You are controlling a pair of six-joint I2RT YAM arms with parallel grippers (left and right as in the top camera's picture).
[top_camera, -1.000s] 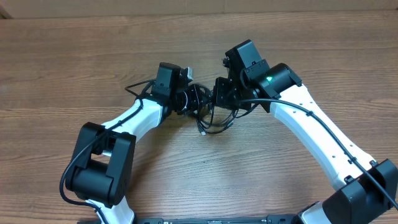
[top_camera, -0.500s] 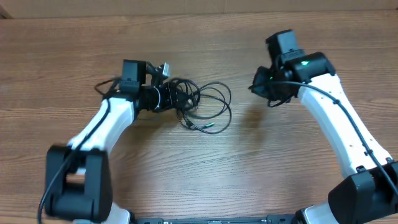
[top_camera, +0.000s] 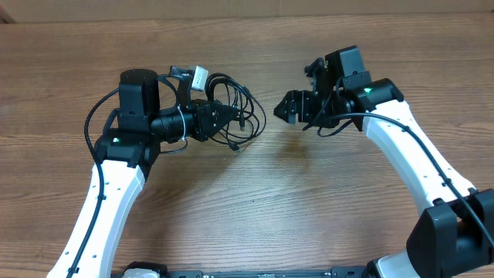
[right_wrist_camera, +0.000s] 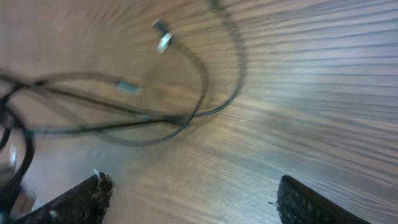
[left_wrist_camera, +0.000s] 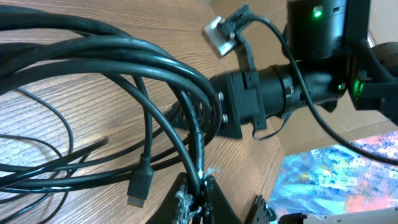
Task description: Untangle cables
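Black thin plug-ended cables (left_wrist_camera: 112,53) bunch above the brown wooden bench (top_camera: 255,224), with strands pinched in your fully closed left pincer (left_wrist_camera: 196,196) | right pincer (right_wrist_camera: 191,186) spread wide, empty, apart from them | step: separating; next, probably grab one loose loop | right-wrist view blurred, crossings unreadable

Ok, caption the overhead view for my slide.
Left claw shut on the cables, right claw open and apart from them, above a wooden table.
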